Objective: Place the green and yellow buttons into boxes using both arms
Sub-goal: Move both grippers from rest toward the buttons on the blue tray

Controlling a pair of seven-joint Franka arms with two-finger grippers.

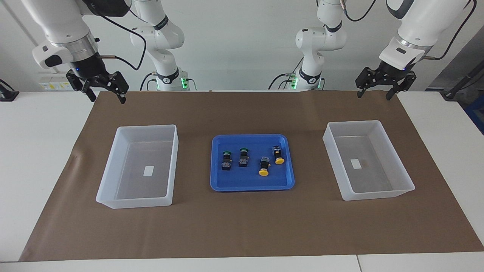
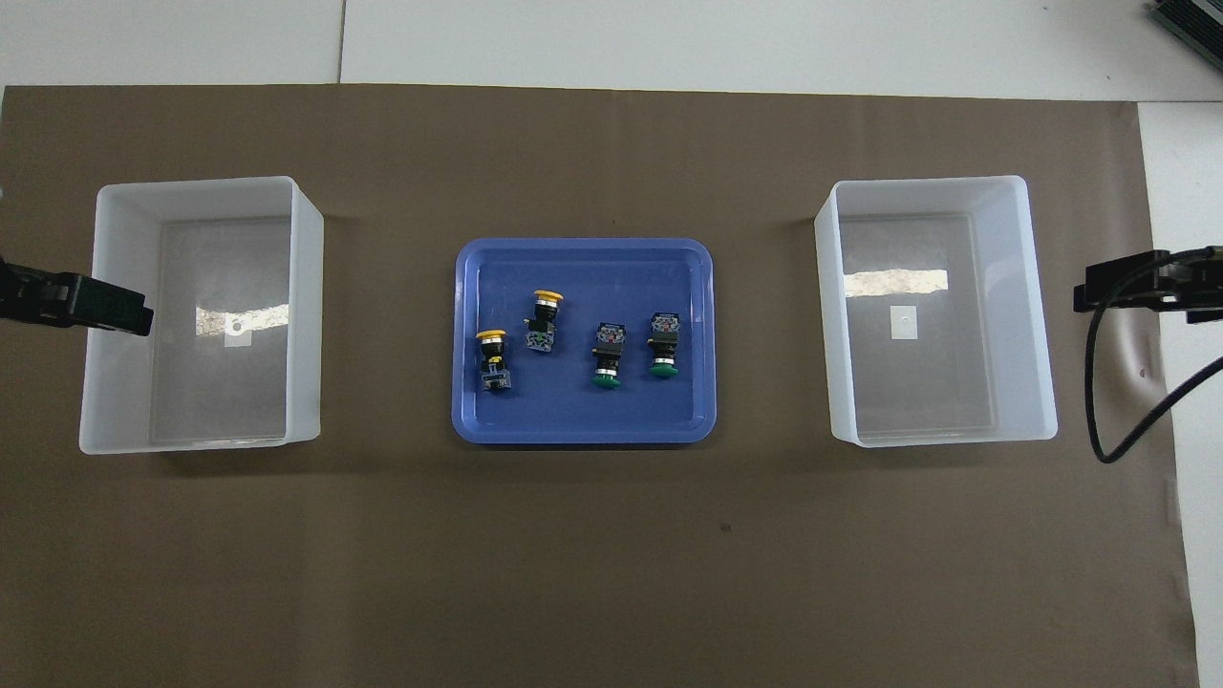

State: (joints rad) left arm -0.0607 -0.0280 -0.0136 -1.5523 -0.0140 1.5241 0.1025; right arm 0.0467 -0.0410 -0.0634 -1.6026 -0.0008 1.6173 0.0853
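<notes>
Presently, right tool (image 1: 103, 91): fingers spread, holding nothing, raised over the mat's right side.
Boxes (image 1: 113, 172) (image 1: 391, 160): both hold only a label.
Green buttons (image 1: 226, 161) (image 1: 243, 158): lying in blue tray (image 1: 249, 185).
Yellow buttons (image 1: 264, 166) (image 1: 278, 155): beside them, same tray.
Handling: likely light, rigid; round caps look slippery, so pinch the blocky black body.
Left tool (image 1: 372, 89): spread, empty, raised over the brown mat (image 1: 242, 226).

open mat between blue tray (image 1: 252, 185) and boxes (image 1: 109, 177)
</notes>
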